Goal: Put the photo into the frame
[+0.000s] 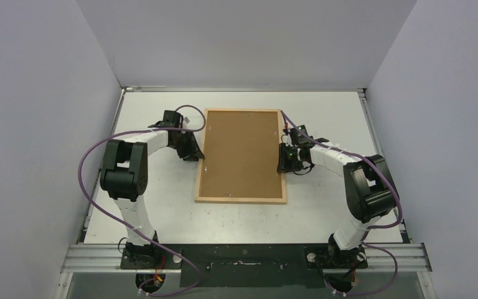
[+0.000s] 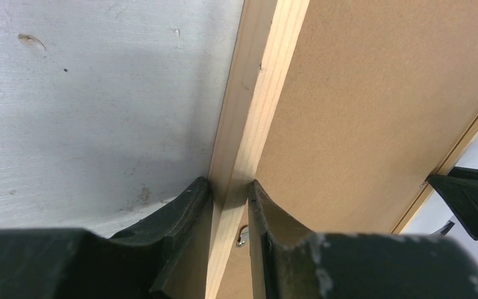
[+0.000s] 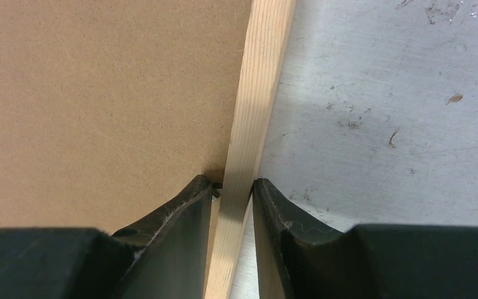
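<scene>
You have one frame (image 1: 241, 199), a thin pale-wood rectangle lying back-up on the table (image 1: 162, 212), with one brown board (image 1: 241, 156) filling it. Two grippers flank it. Your left gripper (image 1: 196, 154) sits at the frame's left rail. Its fingers (image 2: 187, 208) are narrow and pinch that rail, one outside the frame and one on the board side. Your right gripper (image 1: 283, 159) sits at the frame's right rail, its fingers (image 3: 183, 212) narrow and straddling the wood. You cannot tell whether they actually clamp it.
</scene>
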Tool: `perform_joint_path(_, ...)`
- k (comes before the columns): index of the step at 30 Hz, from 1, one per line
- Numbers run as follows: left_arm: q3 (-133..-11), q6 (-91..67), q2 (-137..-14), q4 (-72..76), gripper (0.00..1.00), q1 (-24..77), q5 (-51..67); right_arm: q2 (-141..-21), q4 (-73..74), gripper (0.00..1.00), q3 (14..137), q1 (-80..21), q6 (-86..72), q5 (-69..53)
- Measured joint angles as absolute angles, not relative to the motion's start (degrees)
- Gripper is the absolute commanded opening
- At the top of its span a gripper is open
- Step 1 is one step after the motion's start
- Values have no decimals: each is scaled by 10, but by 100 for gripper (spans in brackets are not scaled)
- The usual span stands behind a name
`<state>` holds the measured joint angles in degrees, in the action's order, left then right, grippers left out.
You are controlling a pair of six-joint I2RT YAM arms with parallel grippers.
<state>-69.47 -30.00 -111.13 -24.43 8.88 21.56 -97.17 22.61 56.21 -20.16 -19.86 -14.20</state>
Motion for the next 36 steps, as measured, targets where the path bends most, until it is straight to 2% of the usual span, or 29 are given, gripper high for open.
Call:
perform_joint_path(6, -695, -322, -1114, -239, 21, 88, 218, -971, 230, 24, 562, -199, -182, -149)
perform_joint_path(14, -683, -359, -1111, -212, 21, 88, 218, -967, 238, 11, 562, -195, -156, -160)
perform_joint_path(16, -678, -364, -1109, -203, 22, 89, 218, -966, 243, 15, 562, -195, -152, -161)
perform_joint_path(18, -674, -369, -1107, -197, 27, 89, 218, -965, 246, 25, 562, -195, -154, -159)
perform_joint_path(21, -669, -373, -1105, -189, 40, 89, 218, -965, 256, 46, 566, -194, -172, -150)
perform_joint_path(23, -665, -384, -1101, -178, 49, 89, 225, -965, 269, 54, 571, -195, -192, -142)
perform_joint_path(26, -658, -384, -1091, -164, 59, 91, 235, -957, 293, 58, 582, -199, -240, -118)
perform_joint_path(28, -651, -379, -1082, -161, 62, 92, 237, -946, 307, 59, 596, -203, -281, -93)
perform_joint_path(36, -581, -350, -1016, -170, 67, 91, 221, -887, 358, 61, 613, -238, -420, 46)
